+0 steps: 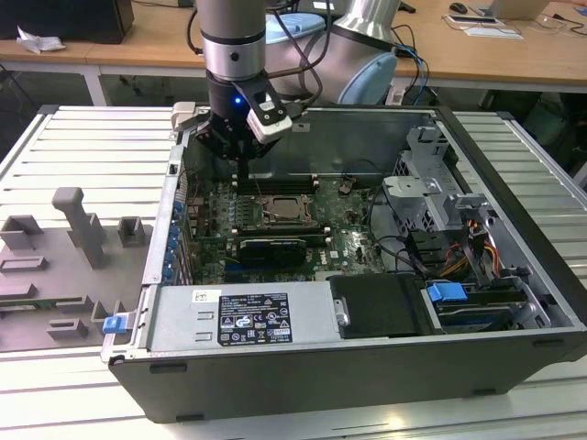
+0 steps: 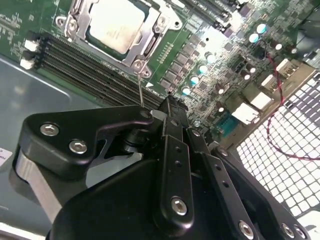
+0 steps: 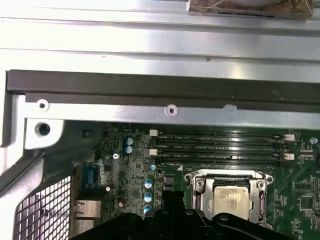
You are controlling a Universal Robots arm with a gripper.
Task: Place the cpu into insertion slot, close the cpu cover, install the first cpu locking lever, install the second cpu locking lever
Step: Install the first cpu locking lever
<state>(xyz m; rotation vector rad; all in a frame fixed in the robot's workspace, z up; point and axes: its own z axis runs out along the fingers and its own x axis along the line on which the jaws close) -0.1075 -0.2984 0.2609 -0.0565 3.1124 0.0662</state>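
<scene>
- Position: I am holding my gripper (image 1: 240,165) low inside the open computer case (image 1: 514,137). It is hanging over the far part of the green board (image 2: 200,50), a little toward the exterior view's left of the cpu (image 2: 116,22).
- Grip: my gripper is standing shut, and it is not having hold of anything.
- The cpu is sitting in the insertion slot (image 3: 227,180), and its pale metal face is looking upward.
- The cpu cover (image 2: 152,37) is lying flat around the cpu, so the chip is showing through the square window.
- One thin locking lever (image 2: 141,92) is standing up from the corner of the cpu cover and is reaching just beside my gripper in the second wrist view. I cannot tell whether the two are touching.
- The long black memory slots (image 2: 90,70) are running just beside the cpu cover, between it and the wall of the case.
- A grey fixture tray (image 1: 83,229) is lying outside the case, at the exterior view's left.
</scene>
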